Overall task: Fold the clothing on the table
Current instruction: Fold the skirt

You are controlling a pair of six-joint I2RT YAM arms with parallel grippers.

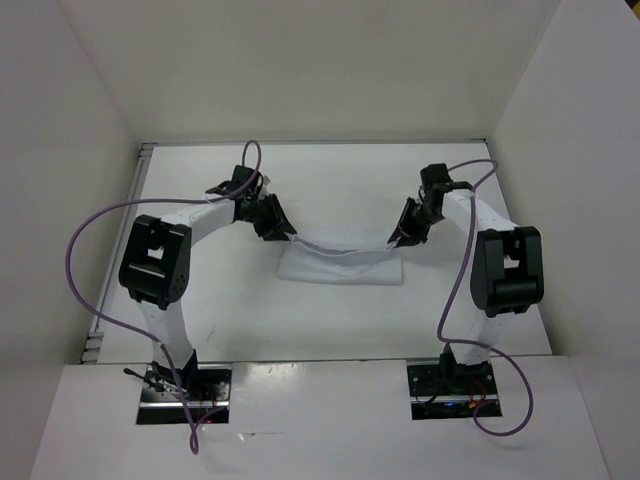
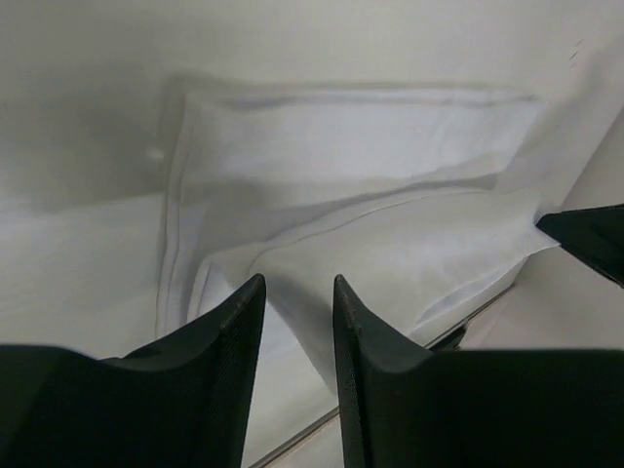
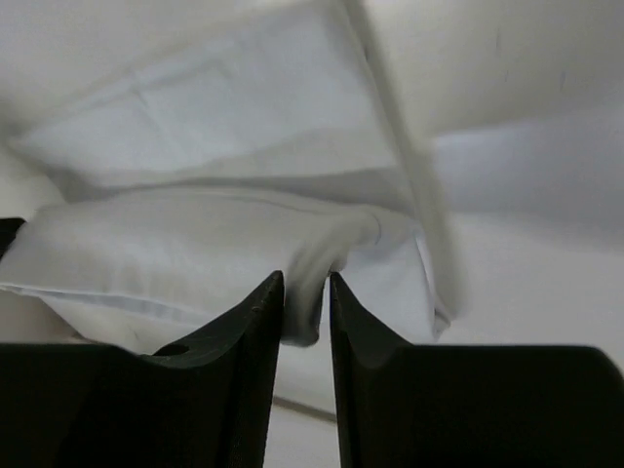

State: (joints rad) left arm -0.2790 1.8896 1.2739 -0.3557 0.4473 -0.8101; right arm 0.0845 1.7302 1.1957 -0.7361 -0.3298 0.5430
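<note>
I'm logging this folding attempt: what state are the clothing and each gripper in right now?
clothing: partly folded on the table, its top layer raised and sagging between the two grippers.
left gripper: open, a corner of the clothing at its tips.
right gripper: jaws narrowly apart, a fold of the clothing between them; grip unclear.

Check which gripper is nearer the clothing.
Right, narrowly. The right gripper has its fingers straddling a fold of the clothing at its right end. The left gripper sits at the opposite end, parted, with cloth just beyond the tips; contact unclear.
</note>
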